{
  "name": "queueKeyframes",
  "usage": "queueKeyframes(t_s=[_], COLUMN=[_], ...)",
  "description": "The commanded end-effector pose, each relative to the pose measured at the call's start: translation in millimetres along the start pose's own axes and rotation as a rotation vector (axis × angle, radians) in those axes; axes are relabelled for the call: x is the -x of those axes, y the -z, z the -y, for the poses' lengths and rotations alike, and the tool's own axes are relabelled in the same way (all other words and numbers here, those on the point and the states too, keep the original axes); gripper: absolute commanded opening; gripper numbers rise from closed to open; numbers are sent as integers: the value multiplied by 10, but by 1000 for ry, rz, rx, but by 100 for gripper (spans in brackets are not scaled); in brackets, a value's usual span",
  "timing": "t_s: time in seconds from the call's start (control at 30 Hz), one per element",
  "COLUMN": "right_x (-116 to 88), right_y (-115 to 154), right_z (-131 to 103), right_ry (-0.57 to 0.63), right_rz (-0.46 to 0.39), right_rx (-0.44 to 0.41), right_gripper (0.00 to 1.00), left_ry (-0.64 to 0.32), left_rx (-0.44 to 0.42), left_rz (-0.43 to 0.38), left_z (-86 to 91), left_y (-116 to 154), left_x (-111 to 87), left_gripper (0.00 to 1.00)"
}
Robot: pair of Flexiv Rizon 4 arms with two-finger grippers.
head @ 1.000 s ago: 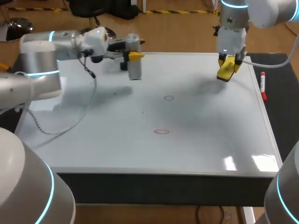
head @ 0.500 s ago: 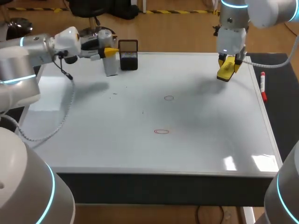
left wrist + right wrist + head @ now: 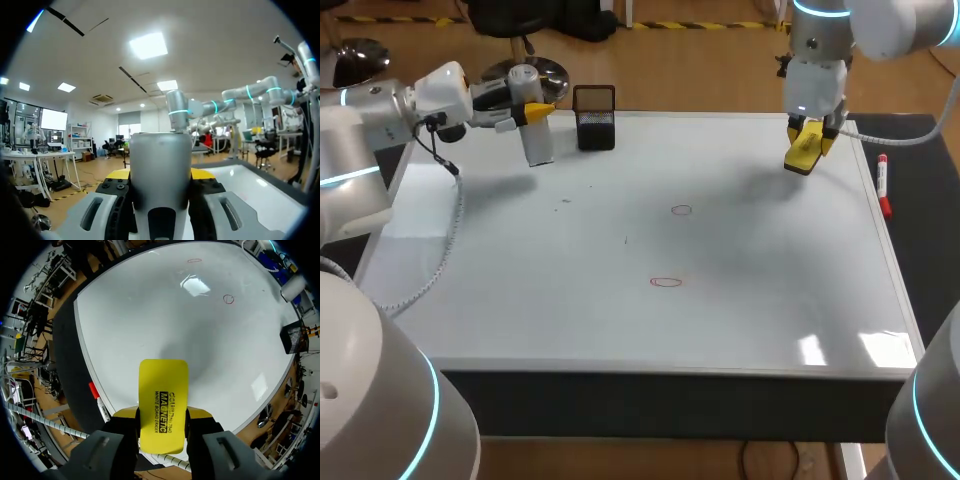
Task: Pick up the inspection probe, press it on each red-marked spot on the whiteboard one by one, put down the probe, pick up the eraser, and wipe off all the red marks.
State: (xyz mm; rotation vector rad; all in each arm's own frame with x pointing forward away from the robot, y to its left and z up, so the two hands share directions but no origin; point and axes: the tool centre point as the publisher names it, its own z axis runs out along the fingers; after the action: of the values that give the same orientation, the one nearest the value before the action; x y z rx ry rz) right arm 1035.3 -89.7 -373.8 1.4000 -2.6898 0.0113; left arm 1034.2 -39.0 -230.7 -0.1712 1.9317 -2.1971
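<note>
yellow tips of my left gripper (image 3: 160,176) are clamped on the probe (image 3: 160,170), a grey cylinder standing upright between the fingers. in the head view it hangs over the far left corner of the whiteboard (image 3: 750,320). its shadow falls apart from it on the board, so i judge it is lifted and not pressing. it is just beside the black mesh holder (image 3: 594,118) and well apart from both marks.

my right gripper (image 3: 162,415) is closed on the yellow eraser (image 3: 163,402), pinched from two sides with the flat face showing. it is held above the board near the far right edge.

progress, as i judge it:
- probe is in hand, eraser is already in hand
- red ring (image 3: 682,210) mid-board and red oval (image 3: 666,282) nearer me are both on the board, unwiped
- cannot tell from here whether either spot has been pressed
- with the probe next to the holder, the put-down looks like the step in hand
- wiping of both marks is left

containers: one only, the mesh holder at the far edge. i cannot make out anything in it. a red-capped marker pen (image 3: 883,187) lies on the dark strip just beside the board's right edge.
</note>
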Motion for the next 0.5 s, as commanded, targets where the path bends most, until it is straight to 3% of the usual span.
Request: queueKeyframes(t_s=[0.03,0.4,0.5], right_x=[0,0,109], right_y=[8,8,38], right_z=[12,12,-79], right_ry=[1,1,70], right_rz=[-3,-3,-17], right_rx=[0,0,-8], right_gripper=[0,0,0], left_ry=[-4,-4,-4], left_rx=[3,3,3], left_rz=[23,23,23], left_z=[40,40,40], left_y=[21,21,21], left_x=[-67,-67,-67], left_gripper=[0,0,0])
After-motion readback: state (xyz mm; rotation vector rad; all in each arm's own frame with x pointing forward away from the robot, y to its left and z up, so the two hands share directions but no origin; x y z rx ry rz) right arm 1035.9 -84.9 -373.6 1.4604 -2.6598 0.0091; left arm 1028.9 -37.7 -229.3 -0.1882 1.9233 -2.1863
